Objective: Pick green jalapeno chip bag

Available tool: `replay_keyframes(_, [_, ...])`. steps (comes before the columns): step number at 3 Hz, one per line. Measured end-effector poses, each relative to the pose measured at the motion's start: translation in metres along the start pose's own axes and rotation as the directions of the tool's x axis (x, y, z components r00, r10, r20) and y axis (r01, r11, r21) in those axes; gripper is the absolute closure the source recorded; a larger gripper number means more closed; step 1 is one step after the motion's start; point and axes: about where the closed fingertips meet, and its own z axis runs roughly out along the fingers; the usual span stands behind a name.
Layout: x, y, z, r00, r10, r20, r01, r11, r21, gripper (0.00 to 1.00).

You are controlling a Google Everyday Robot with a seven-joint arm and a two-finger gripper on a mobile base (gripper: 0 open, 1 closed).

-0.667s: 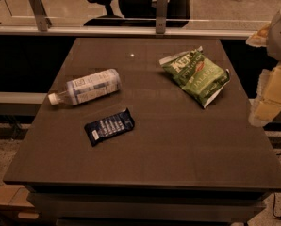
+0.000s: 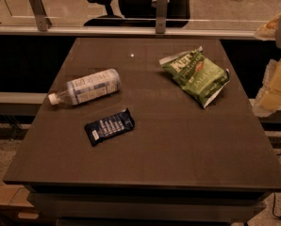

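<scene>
The green jalapeno chip bag lies flat on the right back part of the dark brown table. It is crinkly green with white lettering and white edges. My gripper shows as a pale cream shape at the right edge of the camera view, beyond the table's right side. It is to the right of the bag, apart from it, and holds nothing that I can see.
A clear bottle with a white label lies on its side at the table's left. A small dark blue wrapper lies near the middle left. A glass partition with metal posts and an office chair stand behind the table.
</scene>
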Motion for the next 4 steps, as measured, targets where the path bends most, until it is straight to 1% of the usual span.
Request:
replay_keyframes(1, [0.006, -0.028, -0.003, 0.993, 0.103, 0.060, -0.103, 0.9947, -0.008, 0.00])
replay_keyframes(2, [0.012, -0.063, -0.009, 0.957, 0.251, 0.143, -0.252, 0.9677, -0.014, 0.00])
replay_keyframes(3, [0.007, -0.091, -0.002, 0.911, 0.374, 0.174, -0.374, 0.9269, -0.036, 0.00])
replay_keyframes(4, [-0.006, -0.116, 0.018, 0.864, 0.487, 0.127, -0.485, 0.8731, -0.051, 0.00])
